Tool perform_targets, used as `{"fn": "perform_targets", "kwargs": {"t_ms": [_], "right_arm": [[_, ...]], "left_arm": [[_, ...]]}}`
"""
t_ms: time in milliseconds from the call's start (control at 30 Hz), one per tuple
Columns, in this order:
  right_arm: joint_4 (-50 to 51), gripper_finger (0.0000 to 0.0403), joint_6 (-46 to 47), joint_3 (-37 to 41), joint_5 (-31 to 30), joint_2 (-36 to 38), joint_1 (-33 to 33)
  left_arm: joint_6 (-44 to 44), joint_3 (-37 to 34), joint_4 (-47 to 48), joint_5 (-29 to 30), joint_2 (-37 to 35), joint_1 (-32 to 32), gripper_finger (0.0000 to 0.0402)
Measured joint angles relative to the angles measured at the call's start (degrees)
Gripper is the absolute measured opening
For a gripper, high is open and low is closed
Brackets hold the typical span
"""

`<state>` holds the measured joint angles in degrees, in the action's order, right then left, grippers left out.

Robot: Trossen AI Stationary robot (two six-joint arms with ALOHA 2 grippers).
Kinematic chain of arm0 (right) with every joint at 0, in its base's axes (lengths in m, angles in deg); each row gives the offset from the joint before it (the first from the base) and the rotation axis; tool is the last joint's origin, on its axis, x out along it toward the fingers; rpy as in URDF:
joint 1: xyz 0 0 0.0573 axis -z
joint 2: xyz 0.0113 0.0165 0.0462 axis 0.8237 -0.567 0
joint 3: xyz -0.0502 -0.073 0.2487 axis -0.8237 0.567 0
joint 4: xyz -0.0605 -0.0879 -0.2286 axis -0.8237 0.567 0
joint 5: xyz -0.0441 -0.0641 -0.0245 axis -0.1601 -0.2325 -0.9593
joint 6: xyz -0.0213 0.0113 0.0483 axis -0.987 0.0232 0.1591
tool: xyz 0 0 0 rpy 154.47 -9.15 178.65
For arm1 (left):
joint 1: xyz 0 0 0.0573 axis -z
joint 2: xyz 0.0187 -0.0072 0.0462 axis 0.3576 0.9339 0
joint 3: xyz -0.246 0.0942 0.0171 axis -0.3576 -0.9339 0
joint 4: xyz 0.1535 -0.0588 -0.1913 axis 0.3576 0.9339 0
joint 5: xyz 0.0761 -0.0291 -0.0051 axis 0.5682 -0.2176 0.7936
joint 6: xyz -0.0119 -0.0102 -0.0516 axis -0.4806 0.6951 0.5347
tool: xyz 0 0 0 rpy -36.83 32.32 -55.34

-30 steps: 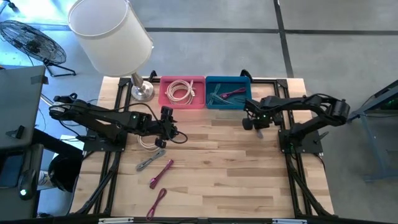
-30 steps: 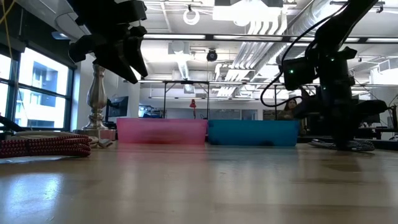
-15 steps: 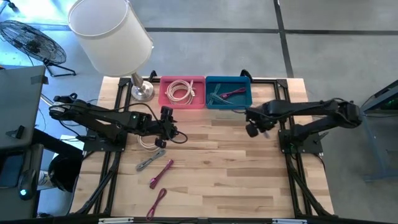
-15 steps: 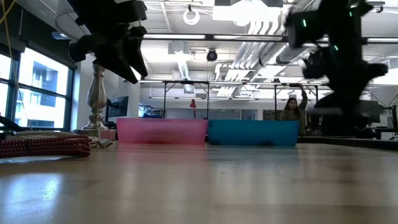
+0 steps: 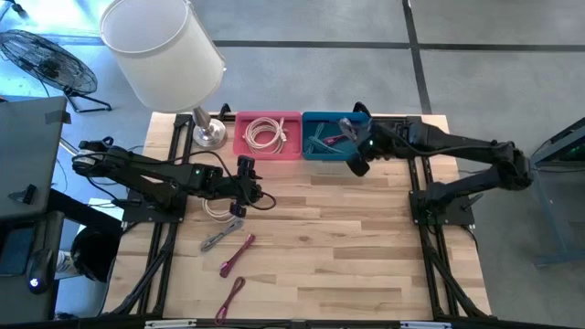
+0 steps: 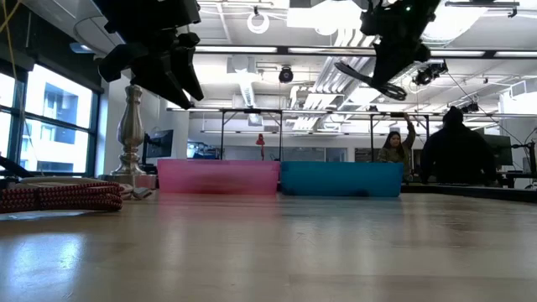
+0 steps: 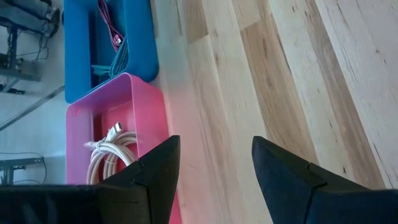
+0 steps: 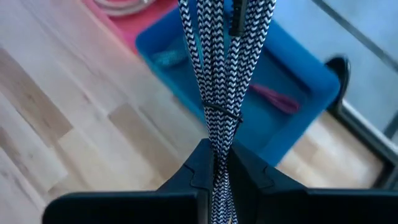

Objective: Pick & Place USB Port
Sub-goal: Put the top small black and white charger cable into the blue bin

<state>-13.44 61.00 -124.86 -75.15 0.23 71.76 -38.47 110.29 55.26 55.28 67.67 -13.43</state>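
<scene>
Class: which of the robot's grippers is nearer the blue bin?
Right. The right gripper hangs over the blue bin, holding a braided cable; the left gripper hovers farther off over the table.

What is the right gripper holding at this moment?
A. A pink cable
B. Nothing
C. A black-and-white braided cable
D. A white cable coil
C: in the right wrist view, the right gripper is shut on a bundled black-and-white braided cable, held over the blue bin.
</scene>
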Motion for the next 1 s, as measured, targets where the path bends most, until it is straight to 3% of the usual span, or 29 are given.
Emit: {"fn": "perform_targets", "kwargs": {"t_ms": [167,367,800,1000], "right_arm": [[-2.94,0.0021,-5.51,-0.09,3.79,-1.82,7.39],[-4.32,0.0035,-11.04,-0.09,7.35,-7.35,13.89],[-15.18,0.0046,-19.31,-0.09,8.94,-19.4,17.33],[-15.52,0.0086,-19.31,-0.09,9.15,-20.11,18.66]], "left_arm": [[-0.02,0.0,0.41,0.02,0.0,0.0,0.0195],[-0.89,0.0,-0.19,4.5,0.0,0.0,0.0195],[-0.91,0.0,-1.65,6.79,0.0,0.0,0.0195],[-0.92,0.0,-0.65,7.14,0.0,0.0,0.0195]]}}
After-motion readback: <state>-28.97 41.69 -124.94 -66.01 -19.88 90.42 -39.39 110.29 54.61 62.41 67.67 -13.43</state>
